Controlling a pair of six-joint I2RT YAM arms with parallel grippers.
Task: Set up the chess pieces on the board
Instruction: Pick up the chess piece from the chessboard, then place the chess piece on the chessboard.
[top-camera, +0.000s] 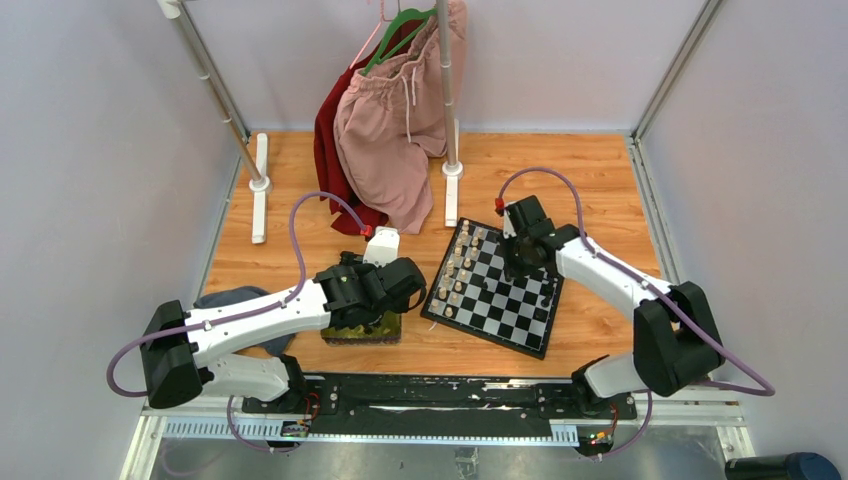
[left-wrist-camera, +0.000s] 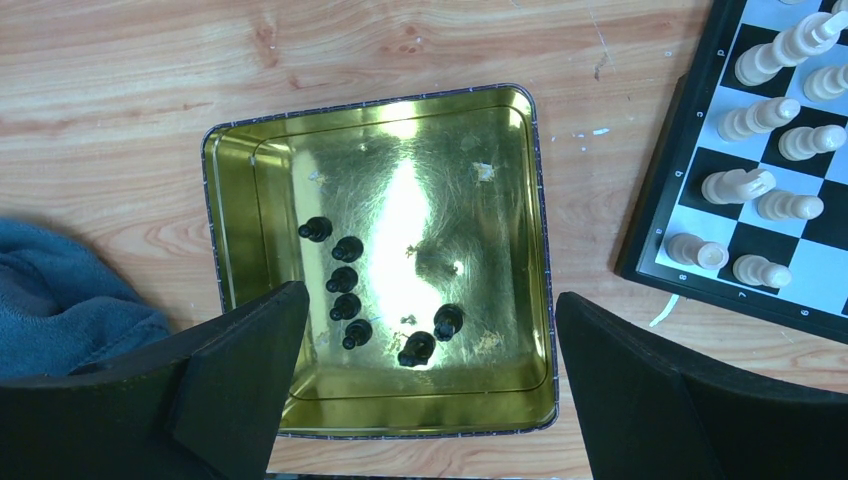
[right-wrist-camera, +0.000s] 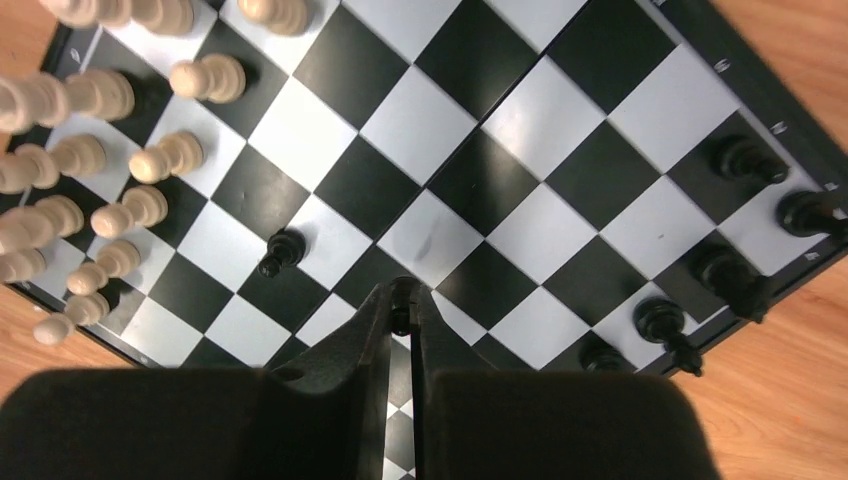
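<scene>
The board (top-camera: 520, 318) lies at centre right, with cream pieces along its left side. My right gripper (top-camera: 522, 262) hovers over it. In the right wrist view the right gripper (right-wrist-camera: 402, 300) is shut on a small black chess piece (right-wrist-camera: 401, 318) just above the board (right-wrist-camera: 470, 120). One black pawn (right-wrist-camera: 280, 250) stands alone mid-board, and several black pieces (right-wrist-camera: 730, 275) stand along the right edge. My left gripper (left-wrist-camera: 430, 300) hangs open over a yellow-green tray (left-wrist-camera: 500, 180) holding several black chess pieces (left-wrist-camera: 345, 280), with nothing between its fingers.
Cream pieces (right-wrist-camera: 100, 150) fill the board's left rows. A blue cloth (left-wrist-camera: 60, 290) lies left of the tray. A clothes rack (top-camera: 450, 90) with pink and red garments (top-camera: 385, 130) stands at the back. The board's corner (left-wrist-camera: 650, 230) lies right of the tray.
</scene>
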